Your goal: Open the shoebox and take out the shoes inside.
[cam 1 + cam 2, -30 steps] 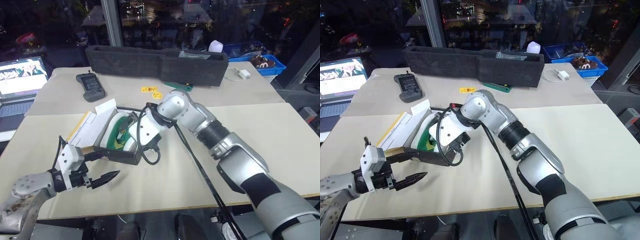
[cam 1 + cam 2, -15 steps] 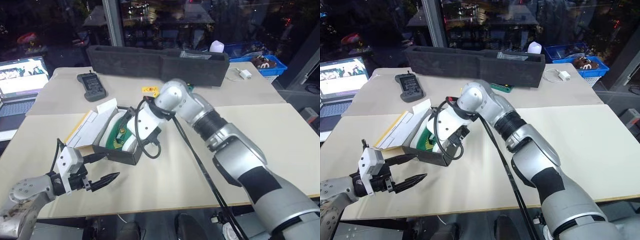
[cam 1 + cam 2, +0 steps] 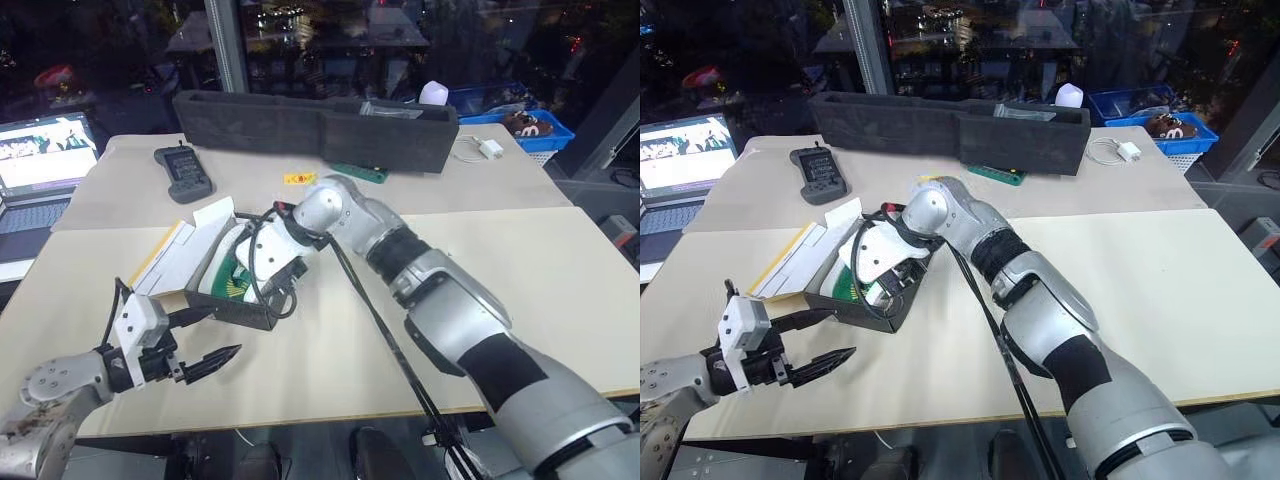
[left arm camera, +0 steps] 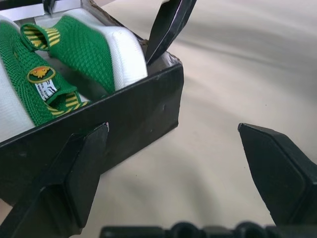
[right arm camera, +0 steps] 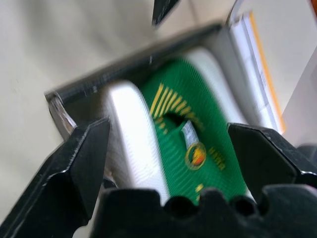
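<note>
Since a second ago, the right gripper (image 5: 168, 163) has been swung further over the open shoebox (image 3: 240, 310), its fingers spread wide with the shoes (image 5: 183, 139) directly between and below them. The left gripper (image 3: 190, 345) hangs just short of the box's black wall, fingers apart. The shoes look light and soft-knit, so a hold across a firm white sole is judged best.

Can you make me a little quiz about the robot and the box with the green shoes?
1. True or false: the shoebox lid is shut.
2. Which hand is reaching into the box over the green shoes? A) left hand B) right hand
3. Fill in: the right hand's fingers are ____ and hold nothing.

Key
1. False. The lid is folded back and the shoes show inside.
2. B. The left hand hangs open near the box's front corner.
3. Open.
</note>
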